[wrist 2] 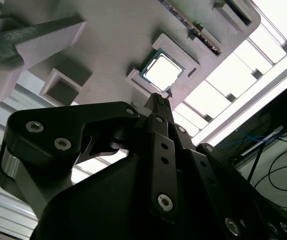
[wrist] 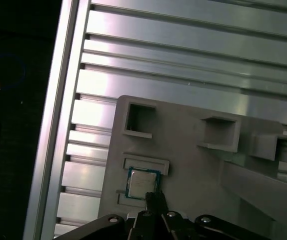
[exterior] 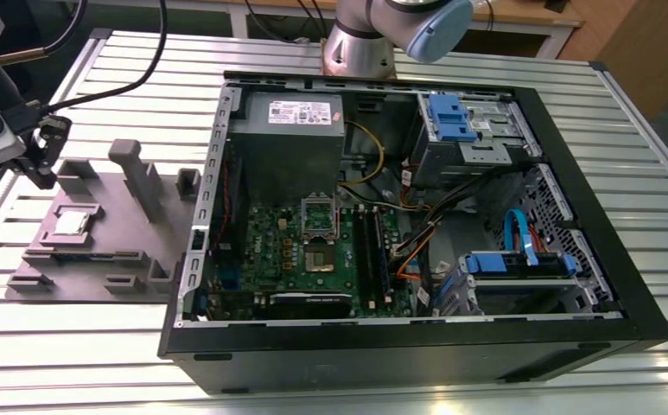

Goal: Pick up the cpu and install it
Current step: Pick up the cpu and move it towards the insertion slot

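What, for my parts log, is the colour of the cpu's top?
Silvery-grey cpu top; best in the second wrist view.

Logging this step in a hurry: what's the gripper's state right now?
Gripper: jaws closed, holding nothing, tip close to the chip, which lies in the grey holder.

Around the open computer case (exterior: 426, 356)
I see a grey fixture block (exterior: 126, 232) just beside it and a green motherboard (exterior: 274, 244) inside.
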Robot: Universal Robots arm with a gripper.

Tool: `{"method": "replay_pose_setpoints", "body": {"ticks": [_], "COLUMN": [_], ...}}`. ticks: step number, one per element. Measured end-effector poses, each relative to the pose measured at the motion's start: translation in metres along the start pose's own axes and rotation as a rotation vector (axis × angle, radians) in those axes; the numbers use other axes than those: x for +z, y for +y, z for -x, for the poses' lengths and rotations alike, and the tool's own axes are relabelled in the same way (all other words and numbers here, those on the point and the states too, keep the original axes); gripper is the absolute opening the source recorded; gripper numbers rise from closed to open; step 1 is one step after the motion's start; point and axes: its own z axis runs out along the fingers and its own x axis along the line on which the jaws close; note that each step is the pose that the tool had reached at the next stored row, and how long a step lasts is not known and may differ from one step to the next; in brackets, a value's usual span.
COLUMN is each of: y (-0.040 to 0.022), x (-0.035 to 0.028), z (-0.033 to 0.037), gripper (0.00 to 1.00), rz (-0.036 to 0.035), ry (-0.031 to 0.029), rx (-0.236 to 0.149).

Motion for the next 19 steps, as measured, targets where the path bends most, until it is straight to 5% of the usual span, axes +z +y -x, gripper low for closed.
{"method": "replay_pose_setpoints", "body": {"ticks": [9,19], "y": [0.0,0.0], "x": [0.0,0.0006], "z": [0.0,0.0], "gripper": [0.1,0.1], "rz": [0.0007,0.0056], "ry": [0.0009,0.0075], "rx": [-0.021,-0.175]}}
